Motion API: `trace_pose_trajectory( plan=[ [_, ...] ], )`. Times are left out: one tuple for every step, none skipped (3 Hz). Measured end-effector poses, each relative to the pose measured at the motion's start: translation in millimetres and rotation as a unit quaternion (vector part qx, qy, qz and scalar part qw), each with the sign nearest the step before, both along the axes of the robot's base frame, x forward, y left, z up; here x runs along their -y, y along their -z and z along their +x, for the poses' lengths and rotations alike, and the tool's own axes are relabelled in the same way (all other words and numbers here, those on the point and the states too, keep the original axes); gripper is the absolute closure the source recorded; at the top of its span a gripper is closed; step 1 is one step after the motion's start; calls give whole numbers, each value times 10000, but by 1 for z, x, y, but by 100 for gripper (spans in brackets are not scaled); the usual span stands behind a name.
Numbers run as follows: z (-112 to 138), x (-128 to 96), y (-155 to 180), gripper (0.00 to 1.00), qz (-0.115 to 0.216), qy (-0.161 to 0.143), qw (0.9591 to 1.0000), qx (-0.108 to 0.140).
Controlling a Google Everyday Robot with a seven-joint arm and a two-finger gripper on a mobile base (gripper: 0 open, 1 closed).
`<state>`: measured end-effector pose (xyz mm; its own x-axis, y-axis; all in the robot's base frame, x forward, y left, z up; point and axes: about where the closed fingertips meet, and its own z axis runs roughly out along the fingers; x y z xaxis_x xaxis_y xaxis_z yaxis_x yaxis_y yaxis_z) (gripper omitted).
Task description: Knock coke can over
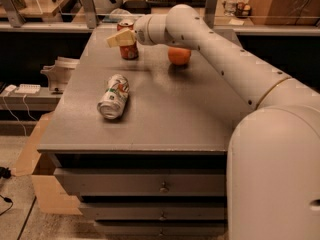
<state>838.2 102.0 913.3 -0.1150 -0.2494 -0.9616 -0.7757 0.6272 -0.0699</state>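
Overlapping the coke can, gripper sits near orange, beyond toppled can.

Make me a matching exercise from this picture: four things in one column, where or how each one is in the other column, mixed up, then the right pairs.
Things:
1. red aluminium coke can
2. white-and-green soda can
3. round orange fruit
4. beige two-finger gripper

Places or states:
A. lying on its side on the grey table, nearest the camera
B. hanging in front of the red can's upper half
C. standing at the far end, partly hidden
D. just under the white arm, right of the red can

Pairs: 1-C, 2-A, 3-D, 4-B.
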Motion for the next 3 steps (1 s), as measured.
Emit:
trace_pose_trajectory(
  plan=[
    [-1,2,0,17,30,7,10000,27],
    [-3,4,-2,41,60,4,10000,51],
    [-6,8,-5,64,86,15,9999,98]
  ],
)
